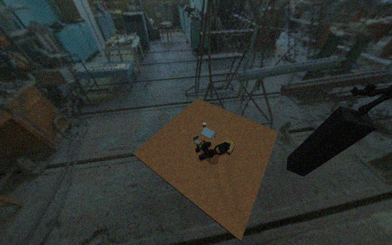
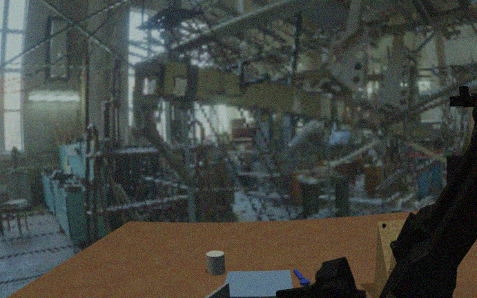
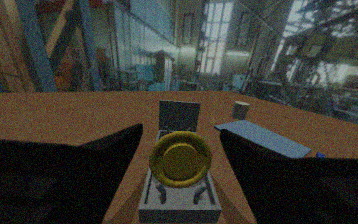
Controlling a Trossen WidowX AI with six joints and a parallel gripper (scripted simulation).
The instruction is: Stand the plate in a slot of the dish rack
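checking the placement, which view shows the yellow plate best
The wrist view: the plate faces the camera, upright in the dish rack. The top view shows only a tiny speck beside the arm; the exterior view does not show it.

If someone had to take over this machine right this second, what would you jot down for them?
Gripper: open, holding nothing; its dark fingers stand apart on either side of the plate.
Plate: yellow, standing upright in the grey dish rack, between its rails.
Done: plate placed and let go.
Left: move the arm away without knocking the plate. The blue sheet and small cylinder to the right are not part of the job.
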